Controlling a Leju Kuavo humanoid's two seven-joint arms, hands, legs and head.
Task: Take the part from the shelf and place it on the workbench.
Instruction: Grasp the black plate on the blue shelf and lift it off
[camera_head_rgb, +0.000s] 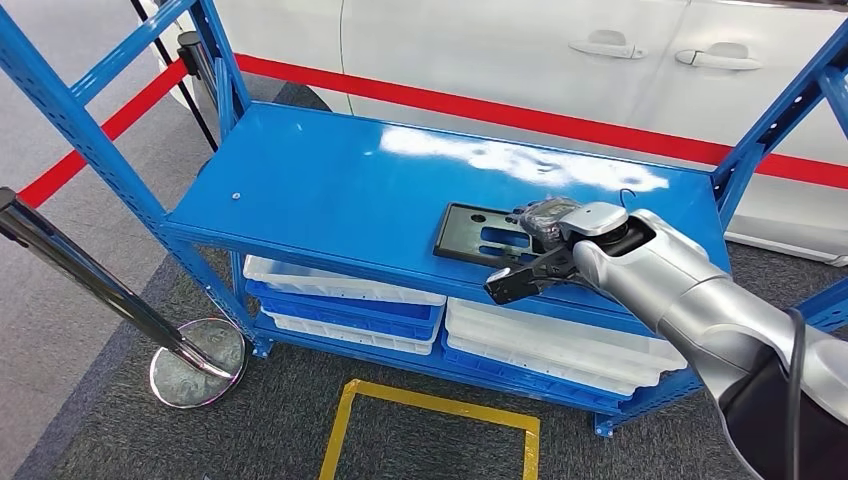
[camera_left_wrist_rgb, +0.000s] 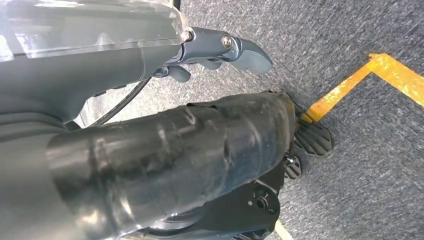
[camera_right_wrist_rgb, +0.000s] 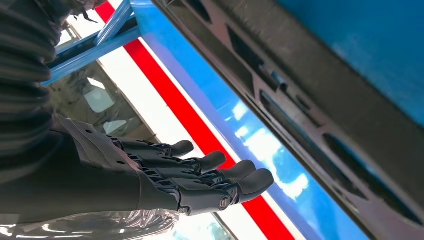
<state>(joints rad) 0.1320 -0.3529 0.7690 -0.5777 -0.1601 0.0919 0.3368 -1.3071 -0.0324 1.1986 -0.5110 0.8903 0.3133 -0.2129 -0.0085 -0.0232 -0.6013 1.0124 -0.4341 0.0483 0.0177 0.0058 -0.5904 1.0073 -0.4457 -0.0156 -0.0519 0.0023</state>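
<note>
Right hand (camera_head_rgb: 545, 250) hovers spread and empty at the near edge of the black part (camera_head_rgb: 480, 233), which lies flat on the blue shelf (camera_head_rgb: 330, 190) just ahead of its fingers (camera_right_wrist_rgb: 220, 172). Reaching step; next, fingers must close around the part's edge.

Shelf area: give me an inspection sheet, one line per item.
Surface: blue shelf top, glossy, with glare patches and a small pale speck near its left end.
Job's things: black flat part with slots lies on the shelf top near the front edge.
Clutter: white trays stacked on the lower shelf.
Hands: right hand at the part's right end, fingers spread in the wrist view, grip not confirmed; left hand hangs over the floor, holding nothing.
Cables: thin black cable along the right arm.
Surroundings: white car, red barrier tape, chrome post base, yellow floor marking.
</note>
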